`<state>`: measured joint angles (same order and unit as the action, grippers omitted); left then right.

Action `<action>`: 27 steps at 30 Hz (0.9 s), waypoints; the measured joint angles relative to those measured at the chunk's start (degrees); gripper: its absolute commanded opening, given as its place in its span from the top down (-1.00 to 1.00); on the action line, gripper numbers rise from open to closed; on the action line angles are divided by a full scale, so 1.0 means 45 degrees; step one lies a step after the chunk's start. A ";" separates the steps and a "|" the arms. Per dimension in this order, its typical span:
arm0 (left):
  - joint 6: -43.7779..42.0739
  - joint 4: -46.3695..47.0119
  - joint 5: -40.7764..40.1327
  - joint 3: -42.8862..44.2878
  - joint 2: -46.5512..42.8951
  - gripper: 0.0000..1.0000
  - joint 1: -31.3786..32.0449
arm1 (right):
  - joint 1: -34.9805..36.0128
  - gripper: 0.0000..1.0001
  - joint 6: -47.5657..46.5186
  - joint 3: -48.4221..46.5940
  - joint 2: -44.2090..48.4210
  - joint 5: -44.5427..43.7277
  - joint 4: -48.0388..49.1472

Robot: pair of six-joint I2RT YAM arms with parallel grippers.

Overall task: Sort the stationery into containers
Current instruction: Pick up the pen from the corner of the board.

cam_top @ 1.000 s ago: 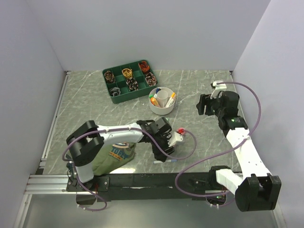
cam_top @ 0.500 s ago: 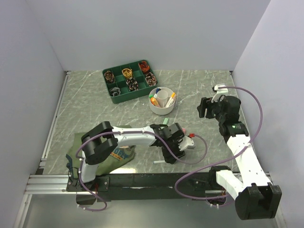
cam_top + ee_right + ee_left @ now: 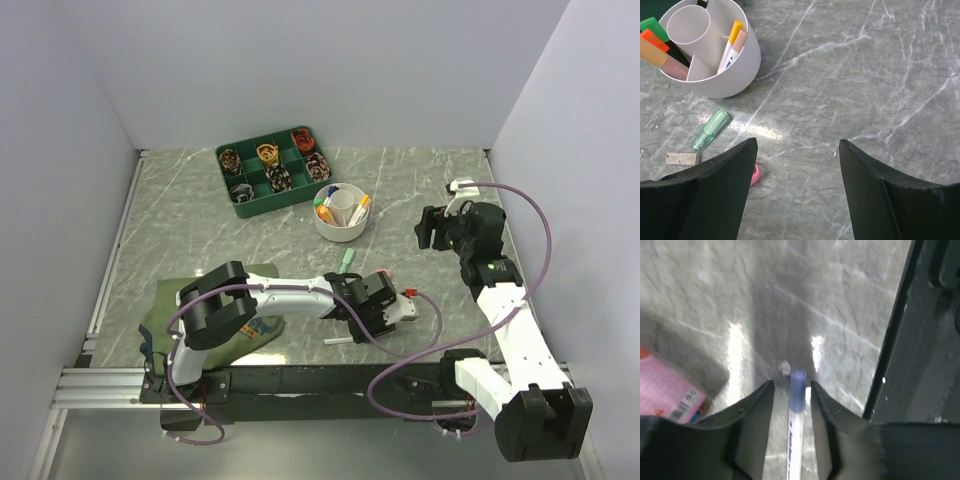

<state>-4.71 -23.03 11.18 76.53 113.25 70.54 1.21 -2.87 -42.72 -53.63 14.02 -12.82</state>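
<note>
A white pen with a blue cap (image 3: 797, 410) lies on the marble table between the fingers of my left gripper (image 3: 792, 385). The jaws are open, with a gap on each side of the pen. In the top view the pen (image 3: 338, 342) lies near the front rail, at my left gripper (image 3: 362, 330). The round white cup (image 3: 343, 212) holds several markers; it also shows in the right wrist view (image 3: 715, 55). A green highlighter (image 3: 711, 130) lies just in front of the cup. My right gripper (image 3: 797, 145) is open and empty above bare table, right of the cup.
A green compartment tray (image 3: 273, 170) stands behind the cup. A folded olive shirt (image 3: 225, 325) lies at the front left. A pink packet (image 3: 665, 390) lies behind the left gripper. A beige block (image 3: 682, 158) and a small pink item (image 3: 755, 175) lie near the highlighter.
My left gripper has moved right along the front of the table and come down over the blue-capped pen. My right gripper has shifted slightly and stayed open.
</note>
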 measured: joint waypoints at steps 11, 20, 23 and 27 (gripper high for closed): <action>0.0015 0.1423 -0.0384 -0.0486 -0.0015 0.47 0.0121 | 0.0000 -0.48 -0.0131 -0.0005 -0.0194 0.0058 -0.0010; -0.0019 0.1496 -0.0379 -0.0709 -0.0165 0.33 0.0141 | 0.0000 -0.47 -0.0238 -0.0005 -0.0253 0.0146 -0.0015; -0.0078 0.1700 -0.0471 -0.1171 -0.0466 0.38 0.0141 | 0.0000 -0.48 -0.0248 -0.0005 -0.0301 0.0146 -0.0015; -0.0146 0.1860 -0.0563 -0.1564 -0.0714 0.42 0.0136 | 0.0000 -0.48 -0.0282 -0.0010 -0.0393 0.0155 -0.0010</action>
<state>-5.37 -14.66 8.64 69.49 110.04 71.16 1.21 -4.14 -42.76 -55.40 14.72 -12.86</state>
